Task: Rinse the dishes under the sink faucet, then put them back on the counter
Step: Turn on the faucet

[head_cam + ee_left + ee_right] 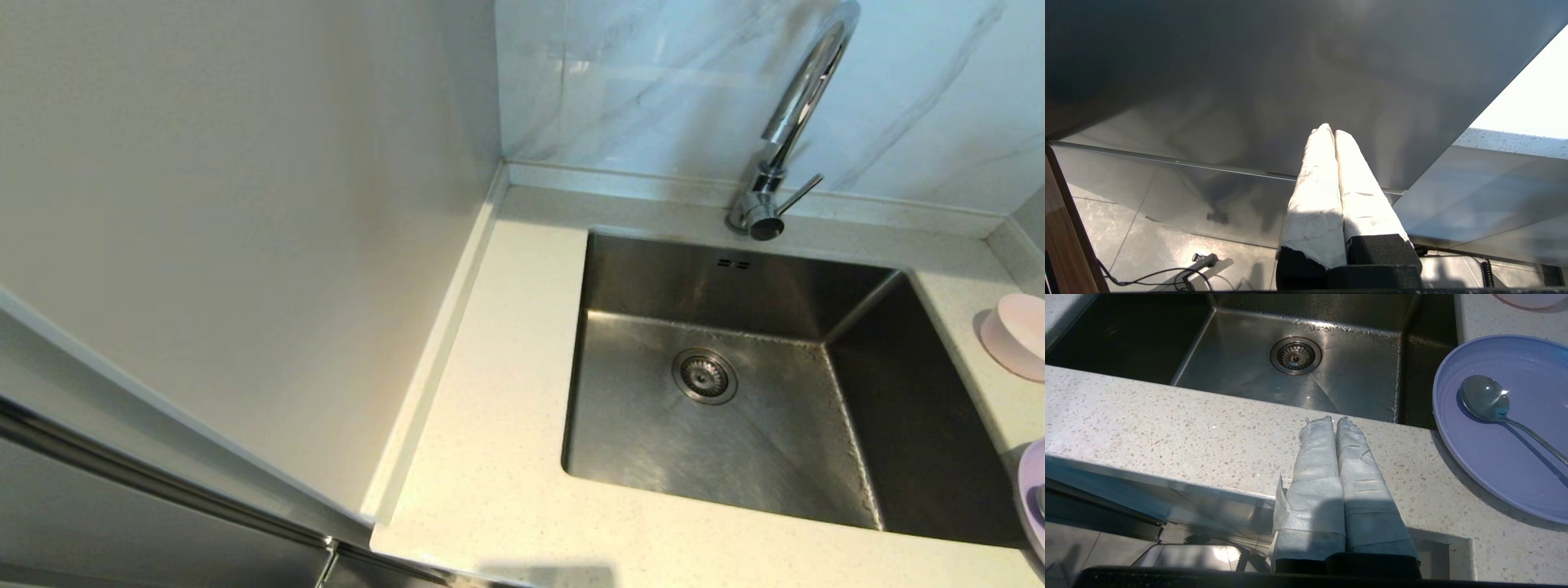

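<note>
Left gripper [1329, 130] and right gripper [1329, 420] both closed, holding nothing

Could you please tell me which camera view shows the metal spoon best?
The right wrist view: the spoon lies in the lavender plate, bowl and handle clear. The head view catches only a sliver at the frame's edge; the left wrist view shows none.

A marble wall panel [653, 82] and tiled floor [1147, 245] show.

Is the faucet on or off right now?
Off, as far as visible: no stream falls from the faucet into the sink, and none shows over the drain. The spout tip is in frame.
</note>
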Motion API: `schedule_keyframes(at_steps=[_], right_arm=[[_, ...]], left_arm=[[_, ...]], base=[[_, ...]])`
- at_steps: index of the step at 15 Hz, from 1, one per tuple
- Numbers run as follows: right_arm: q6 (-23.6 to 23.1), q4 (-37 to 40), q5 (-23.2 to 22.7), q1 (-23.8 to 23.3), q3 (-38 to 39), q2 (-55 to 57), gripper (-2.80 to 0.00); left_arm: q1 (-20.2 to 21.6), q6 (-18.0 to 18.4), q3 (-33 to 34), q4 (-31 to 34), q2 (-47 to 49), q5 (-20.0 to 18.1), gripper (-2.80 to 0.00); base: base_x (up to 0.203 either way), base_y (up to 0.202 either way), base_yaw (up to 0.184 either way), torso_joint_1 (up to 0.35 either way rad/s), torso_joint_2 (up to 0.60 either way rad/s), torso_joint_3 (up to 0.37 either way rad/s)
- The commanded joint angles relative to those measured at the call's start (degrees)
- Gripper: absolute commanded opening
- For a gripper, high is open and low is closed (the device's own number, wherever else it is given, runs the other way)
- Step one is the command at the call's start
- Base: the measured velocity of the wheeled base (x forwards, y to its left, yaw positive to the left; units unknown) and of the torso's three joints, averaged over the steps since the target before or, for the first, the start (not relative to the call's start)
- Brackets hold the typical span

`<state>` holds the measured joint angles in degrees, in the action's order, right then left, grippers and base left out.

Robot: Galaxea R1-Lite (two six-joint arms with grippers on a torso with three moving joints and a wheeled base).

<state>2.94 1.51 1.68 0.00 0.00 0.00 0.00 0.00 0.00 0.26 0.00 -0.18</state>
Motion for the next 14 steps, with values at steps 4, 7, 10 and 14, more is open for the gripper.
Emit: schedule_keyframes(at_steps=[4,7,10,14], right_arm=[[-0.3,0.1,-0.3,0.0,0.5,0.1,-2.80],[-0.4,0.0,-0.1,0.0,0.4,0.1,-2.80],[-0.1,0.2,-0.3,0.0,-2.5,0.1,-2.80],[0.1,0.3,-0.4,0.0,-6.5,2.9,-2.80]], left_arm=[[0.0,0.0,0.0,0.0,0.0,0.0,-2.80],[0.0,0.0,0.0,0.0,0.0,-0.1,-2.80],[0.0,0.0,0.0,0.0,0.0,0.0,-2.80],[0.0,0.0,0.0,0.0,0.0,0.0,-2.80]], base=[[0.000,0.000,0.000,0.000,0.00,0.000],[0.000,0.000,0.000,0.000,0.00,0.000],[0.000,0.000,0.000,0.000,0.00,0.000],[0.000,0.000,0.000,0.000,0.00,0.000]])
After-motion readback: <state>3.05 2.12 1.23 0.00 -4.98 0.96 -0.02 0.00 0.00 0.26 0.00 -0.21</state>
